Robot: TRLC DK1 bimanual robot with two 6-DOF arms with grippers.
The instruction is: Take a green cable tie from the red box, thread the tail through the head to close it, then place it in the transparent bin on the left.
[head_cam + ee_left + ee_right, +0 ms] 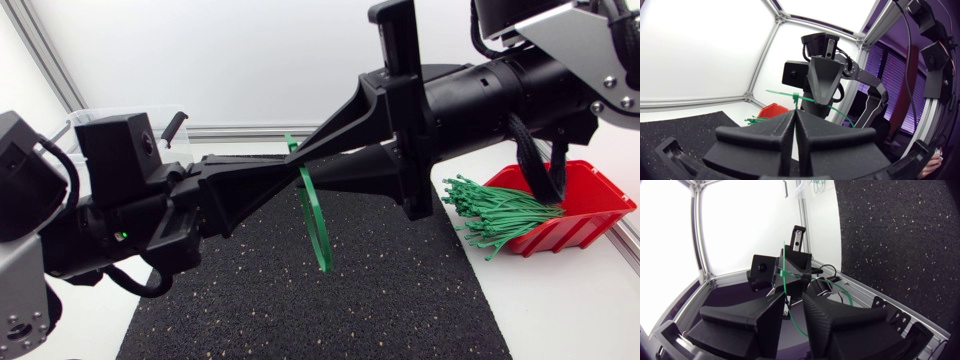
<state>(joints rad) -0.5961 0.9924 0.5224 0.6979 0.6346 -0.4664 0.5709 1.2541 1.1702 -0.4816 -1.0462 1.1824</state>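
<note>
A green cable tie (316,218) hangs as a closed loop above the black mat, its head (796,97) uppermost. My left gripper (283,170) comes from the left and is shut on the tie just below the head; in the left wrist view its fingers (788,125) are pressed together. My right gripper (303,163) meets it from the right and is open. The tie's strap (785,275) runs through the gap of the right gripper (794,297) without being pinched. The red box (585,205) at the right holds a bundle of green ties (495,212).
The transparent bin (110,113) stands at the back left, behind my left arm; a few green ties show in the bin (812,186). The black mat (400,300) covers the table's middle, beneath both grippers. A metal frame rail runs along the back edge.
</note>
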